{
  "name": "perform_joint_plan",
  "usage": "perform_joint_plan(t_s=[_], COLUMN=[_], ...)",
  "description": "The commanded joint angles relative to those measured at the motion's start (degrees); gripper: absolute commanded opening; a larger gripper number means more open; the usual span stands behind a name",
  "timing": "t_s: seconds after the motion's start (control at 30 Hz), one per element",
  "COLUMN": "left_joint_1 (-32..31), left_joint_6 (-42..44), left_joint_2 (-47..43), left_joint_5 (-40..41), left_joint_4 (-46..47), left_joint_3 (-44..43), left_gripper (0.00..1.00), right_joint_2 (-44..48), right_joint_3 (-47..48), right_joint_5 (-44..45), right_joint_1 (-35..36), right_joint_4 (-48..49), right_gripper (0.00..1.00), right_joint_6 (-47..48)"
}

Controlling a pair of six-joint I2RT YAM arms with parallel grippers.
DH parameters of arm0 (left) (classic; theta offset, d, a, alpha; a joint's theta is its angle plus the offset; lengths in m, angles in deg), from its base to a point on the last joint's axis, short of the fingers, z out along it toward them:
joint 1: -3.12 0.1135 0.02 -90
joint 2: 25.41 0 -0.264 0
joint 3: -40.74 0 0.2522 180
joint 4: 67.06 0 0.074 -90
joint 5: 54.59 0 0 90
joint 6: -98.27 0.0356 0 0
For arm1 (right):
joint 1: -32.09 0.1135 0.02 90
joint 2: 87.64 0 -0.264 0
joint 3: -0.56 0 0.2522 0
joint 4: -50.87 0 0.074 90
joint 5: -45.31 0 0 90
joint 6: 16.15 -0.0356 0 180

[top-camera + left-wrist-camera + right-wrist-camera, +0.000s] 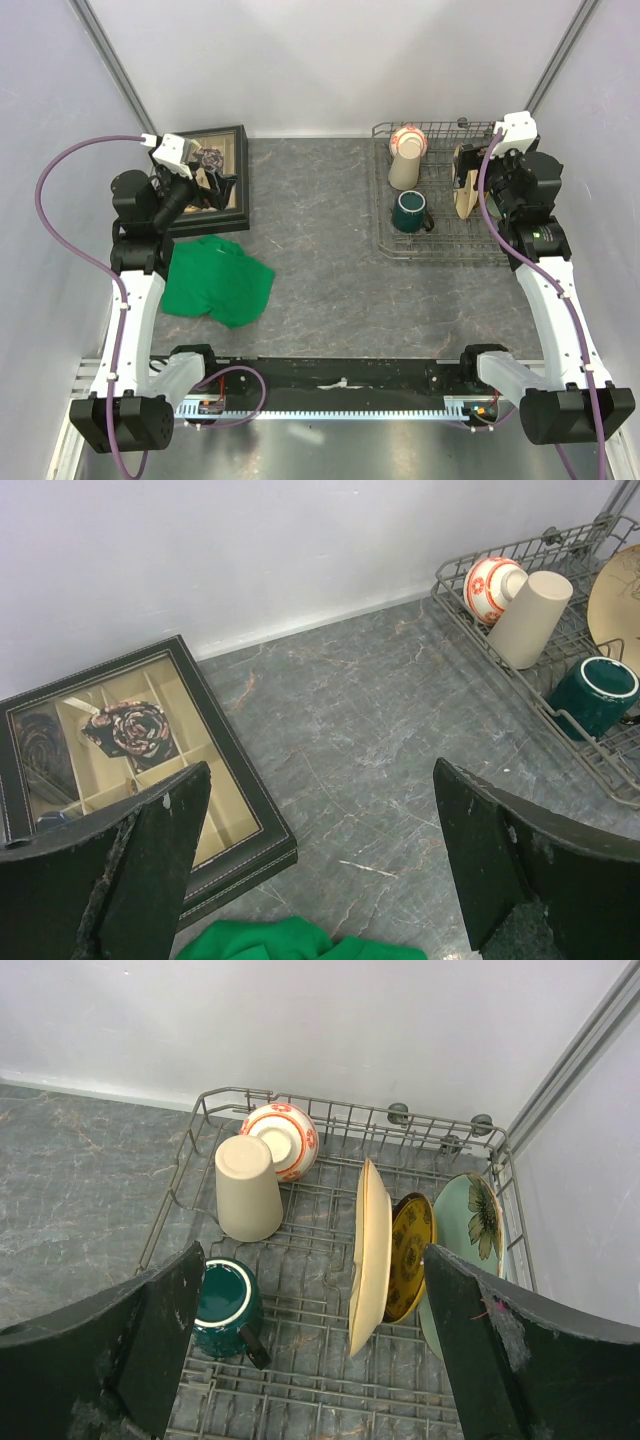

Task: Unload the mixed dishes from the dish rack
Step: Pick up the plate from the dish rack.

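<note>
The dish rack [445, 240] sits on the grey table [320, 200], in its far right corner. In the rack's far left corner a red-and-white bowl [285, 1140] lies tipped on its side. A beige cup [248, 1188] leans just beside the bowl, on the near side, with its flat base showing. Nearer along the rack's left side stands a dark green mug [228, 1305], handle pointing to the rack's near right. Whether its mouth faces up or down cannot be told.

Three plates stand on edge in the rack's right half: a cream plate [370, 1255], a yellow patterned plate [410, 1255] close against it, and a pale green flowered plate [470, 1225] nearest the rack's right wall.

The right gripper [312, 1255] hangs above the rack, jaws spread wide, holding nothing. Its arm covers part of the plates in the top view.

Well to the left of the rack, a black box [120, 740] with a glass lid lies by the back wall. The left gripper [320, 770] hovers over the box's near corner, also wide apart and empty. A green cloth [215, 280] lies crumpled just nearer than the box. Bare table separates them from the rack.
</note>
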Motion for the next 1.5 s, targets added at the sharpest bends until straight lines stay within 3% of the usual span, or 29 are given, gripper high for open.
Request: perform_joint_plan(t_s=[0.0,0.33,0.77,1.03,1.27,1.47], left_joint_1=[-0.06,-0.15,-0.15,-0.15,-0.15,-0.06], left_joint_6=[1.91,2.09,4.9,5.6,6.66,6.22], left_joint_2=[-0.97,-0.53,-0.26,0.0,0.7,2.37], left_joint_5=[-0.73,-0.99,-3.27,-3.71,-3.63,-4.59], left_joint_4=[0.17,0.61,1.93,4.47,6.67,7.38], left_joint_3=[-0.19,0.34,3.32,6.57,9.3,10.09], left_gripper=[1.0,0.99,0.99,0.99,0.99,0.99], right_joint_2=[0.44,0.44,-4.74,-14.74,-19.41,-23.37], right_joint_3=[2.13,2.05,5.12,8.37,11.18,14.35], right_joint_5=[0.26,2.37,18.27,29.25,29.01,25.4], right_joint_1=[0.02,-0.07,-0.07,0.02,-1.47,-7.01], right_joint_4=[1.25,1.78,0.9,1.6,1.51,-1.65], right_gripper=[0.98,0.98,0.98,0.96,0.97,0.97], right_joint_6=[-0.46,-0.81,1.29,6.82,7.89,7.45])
